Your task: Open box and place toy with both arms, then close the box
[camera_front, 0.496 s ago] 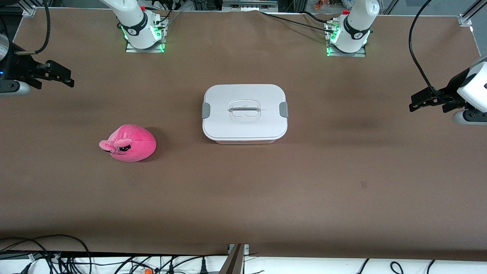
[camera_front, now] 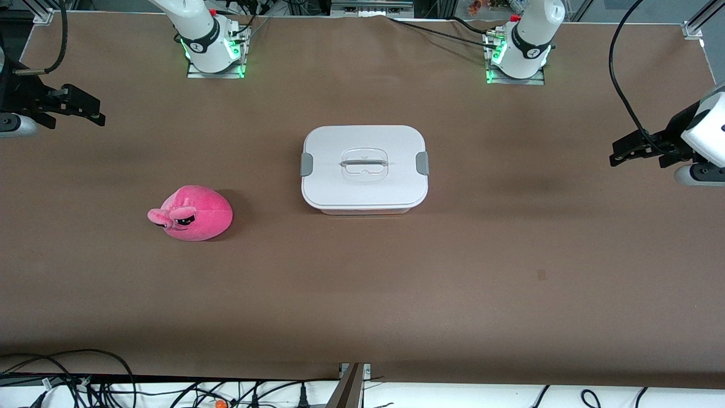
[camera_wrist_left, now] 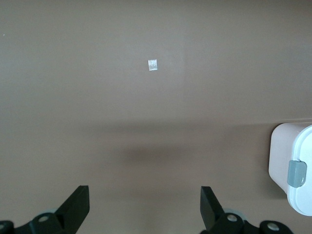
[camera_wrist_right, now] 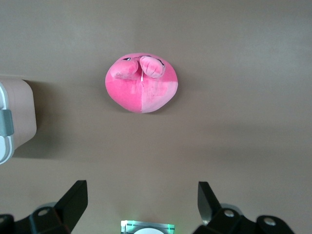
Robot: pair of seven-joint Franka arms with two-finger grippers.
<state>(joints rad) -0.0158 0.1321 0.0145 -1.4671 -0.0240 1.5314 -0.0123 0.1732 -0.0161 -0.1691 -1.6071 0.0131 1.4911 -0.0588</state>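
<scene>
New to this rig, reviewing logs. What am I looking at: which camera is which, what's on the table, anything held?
Two white robot arms are bolted along one edge of a brown table. The wide picture comes from a high camera facing them. The other two come from cameras on each arm's wrist, looking down past its two black fingers.

On the table: a closed box with a white lid, mid-table, and a pink plush toy toward the right arm's end, nearer the front camera.

The right hand is up over the table at its own end, the left hand likewise at the other end. Both are open and hold nothing.
</scene>
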